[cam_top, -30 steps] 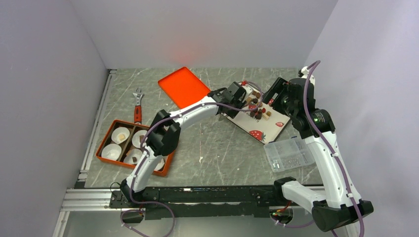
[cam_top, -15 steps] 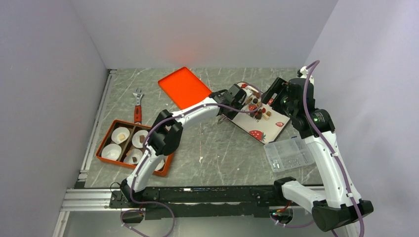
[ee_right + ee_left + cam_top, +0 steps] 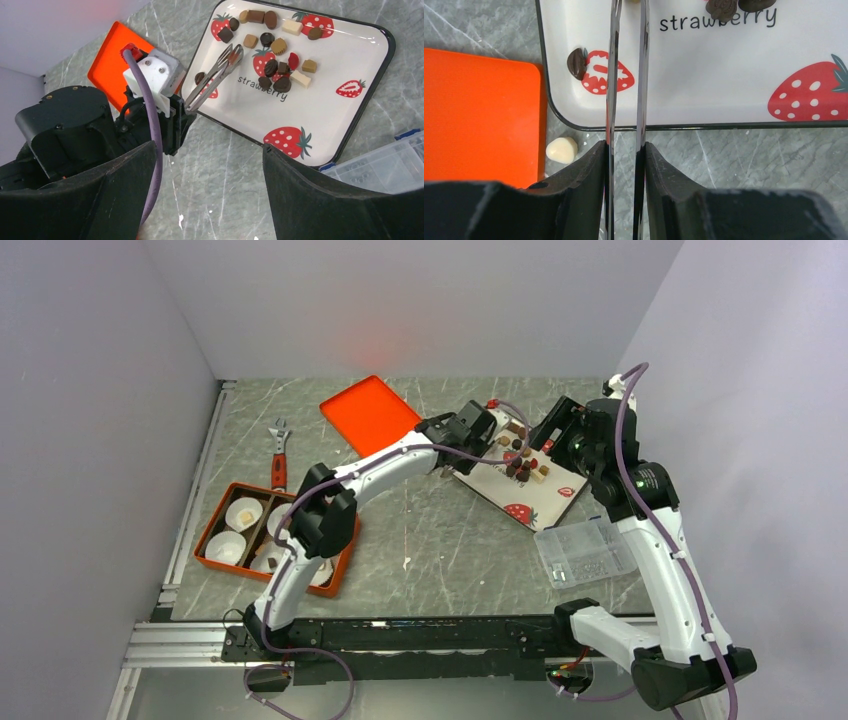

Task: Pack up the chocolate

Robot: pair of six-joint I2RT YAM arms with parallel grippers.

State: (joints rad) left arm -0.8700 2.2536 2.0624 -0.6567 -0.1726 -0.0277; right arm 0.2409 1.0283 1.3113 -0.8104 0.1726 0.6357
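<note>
Several small brown, dark and tan chocolates (image 3: 520,453) lie on a white strawberry-print tray (image 3: 548,498). My left gripper (image 3: 472,430) is shut on metal tongs (image 3: 217,70) at the tray's left edge. In the left wrist view the tongs (image 3: 626,75) run between my fingers (image 3: 589,165) out over the tray (image 3: 704,75), blades close together, tips cut off. In the right wrist view the tong tips hang by the chocolates (image 3: 272,50), with a brown piece between them. One dark piece (image 3: 575,63) lies beside the tongs. My right gripper (image 3: 210,195) is open and empty, above the tray.
An orange box (image 3: 222,523) with white paper cups stands at the left. An orange lid (image 3: 372,415) lies by the tray. A cream piece (image 3: 561,149) sits on the table between lid and tray. A wrench (image 3: 279,453) and a clear plastic box (image 3: 585,552) lie nearby.
My left gripper has risen a little with the tongs, and the left elbow has shifted slightly left. The right arm has not moved.
</note>
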